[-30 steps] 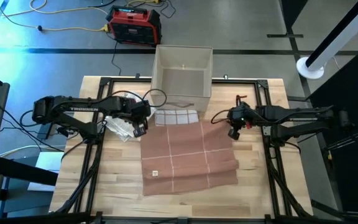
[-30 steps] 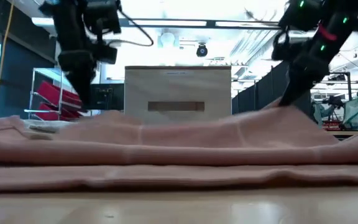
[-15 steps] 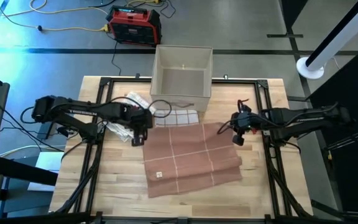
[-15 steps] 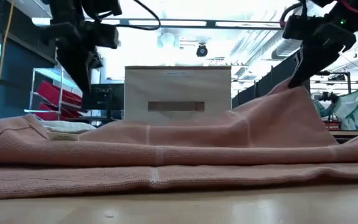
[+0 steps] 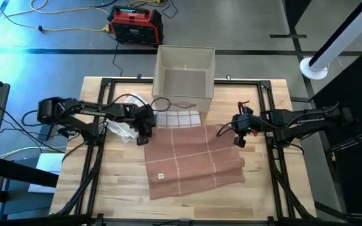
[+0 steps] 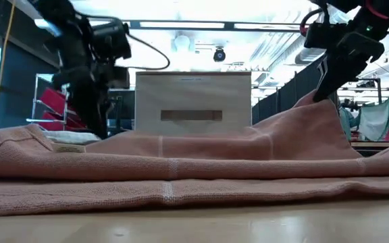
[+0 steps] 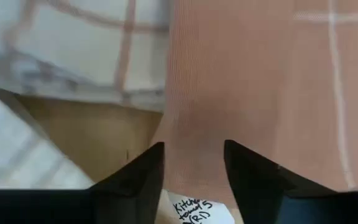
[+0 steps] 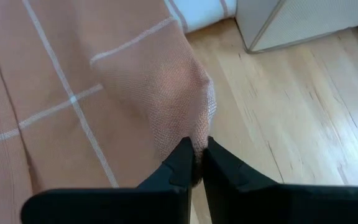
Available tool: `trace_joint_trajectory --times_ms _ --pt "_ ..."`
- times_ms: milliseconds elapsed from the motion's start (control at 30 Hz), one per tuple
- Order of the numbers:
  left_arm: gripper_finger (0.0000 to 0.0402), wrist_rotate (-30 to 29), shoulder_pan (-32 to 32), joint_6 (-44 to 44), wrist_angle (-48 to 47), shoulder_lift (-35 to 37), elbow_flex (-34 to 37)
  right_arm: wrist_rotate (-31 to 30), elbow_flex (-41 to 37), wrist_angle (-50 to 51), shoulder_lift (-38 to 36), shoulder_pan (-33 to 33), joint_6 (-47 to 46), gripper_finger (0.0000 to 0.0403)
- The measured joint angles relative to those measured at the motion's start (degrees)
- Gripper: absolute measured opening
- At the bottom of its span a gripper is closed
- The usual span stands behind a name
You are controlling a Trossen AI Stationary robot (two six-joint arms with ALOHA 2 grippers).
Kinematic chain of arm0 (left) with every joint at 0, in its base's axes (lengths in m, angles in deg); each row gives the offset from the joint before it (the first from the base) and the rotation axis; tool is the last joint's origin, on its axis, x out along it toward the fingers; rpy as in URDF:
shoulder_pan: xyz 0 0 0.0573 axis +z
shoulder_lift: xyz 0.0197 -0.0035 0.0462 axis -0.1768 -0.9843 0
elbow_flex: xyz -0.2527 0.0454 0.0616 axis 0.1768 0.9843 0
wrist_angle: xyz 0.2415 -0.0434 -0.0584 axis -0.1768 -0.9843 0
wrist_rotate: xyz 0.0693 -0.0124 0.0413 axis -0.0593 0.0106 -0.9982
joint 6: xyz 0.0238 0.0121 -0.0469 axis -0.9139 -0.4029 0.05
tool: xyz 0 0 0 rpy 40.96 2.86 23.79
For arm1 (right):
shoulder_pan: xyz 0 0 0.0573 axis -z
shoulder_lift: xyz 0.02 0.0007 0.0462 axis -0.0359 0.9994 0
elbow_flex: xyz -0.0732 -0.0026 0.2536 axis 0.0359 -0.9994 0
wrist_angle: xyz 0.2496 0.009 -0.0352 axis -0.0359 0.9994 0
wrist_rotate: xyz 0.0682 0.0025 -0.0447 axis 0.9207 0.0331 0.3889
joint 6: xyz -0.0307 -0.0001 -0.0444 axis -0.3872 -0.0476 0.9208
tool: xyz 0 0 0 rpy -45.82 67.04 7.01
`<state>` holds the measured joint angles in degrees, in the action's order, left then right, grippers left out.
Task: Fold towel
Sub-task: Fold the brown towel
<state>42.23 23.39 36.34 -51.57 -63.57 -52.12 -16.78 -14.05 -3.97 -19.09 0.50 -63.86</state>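
Your desk (image 5: 256, 188) carries the pink towel (image 5: 193, 160) spread at the centre of the high view. Your right gripper (image 8: 194, 163) pinches the towel's upper right corner, lifted into a peak. Your left gripper (image 7: 193, 168) sits at the upper left corner, fingers (image 7: 138, 177) spread astride the edge.

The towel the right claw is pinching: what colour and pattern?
The towel is salmon pink with thin white grid lines, clearest in the right wrist view.

The left pincer (image 5: 144, 139) has dropped to the towel's (image 5: 193, 160) far-left corner, fingers now spread
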Motion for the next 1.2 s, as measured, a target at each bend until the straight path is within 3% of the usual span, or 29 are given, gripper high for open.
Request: trace_joint_trajectory --times_ms 133,233,333,433,500,633,900,1033,1200 --pt "0.0182 -3.2 0.0 0.7 1.5 -2.7 2.4 0.0 0.0 0.1 0.0 0.0 -0.7 0.0011" --pt "0.0171 -2.2 0.0 1.7 2.0 -4.4 3.0 0.0 0.0 0.3 0.0 0.0 -1.0 0.0011" --pt "0.0124 0.4 -0.4 3.3 2.8 -6.0 2.9 0.0 0.0 0.3 0.0 0.0 -1.0 0.0011" --pt "0.0038 0.2 -1.1 5.9 2.8 -6.5 2.8 0.0 0.0 0.3 0.0 0.0 -1.1 0.0011" --pt "0.0014 -0.3 -1.4 8.3 1.1 -6.2 1.8 0.0 0.0 0.0 0.0 0.0 -1.4 0.0011" --pt "0.0015 -6.0 -1.7 9.9 -8.8 -4.9 -5.1 -2.0 0.3 -1.7 -0.1 0.0 -1.7 0.0011" --pt "0.0014 -21.2 -1.8 1.5 -35.1 -4.4 -24.2 -4.1 4.6 -0.7 -0.2 0.0 1.1 0.0011" --pt "0.0014 -20.8 -2.9 3.0 -41.9 -4.4 -28.8 1.3 5.3 3.6 -0.2 -2.2 -0.4 0.0011" --pt "0.0014 -18.2 -10.4 10.3 -47.4 -4.4 -27.7 8.7 5.2 5.3 0.0 -10.7 -5.4 0.0011"
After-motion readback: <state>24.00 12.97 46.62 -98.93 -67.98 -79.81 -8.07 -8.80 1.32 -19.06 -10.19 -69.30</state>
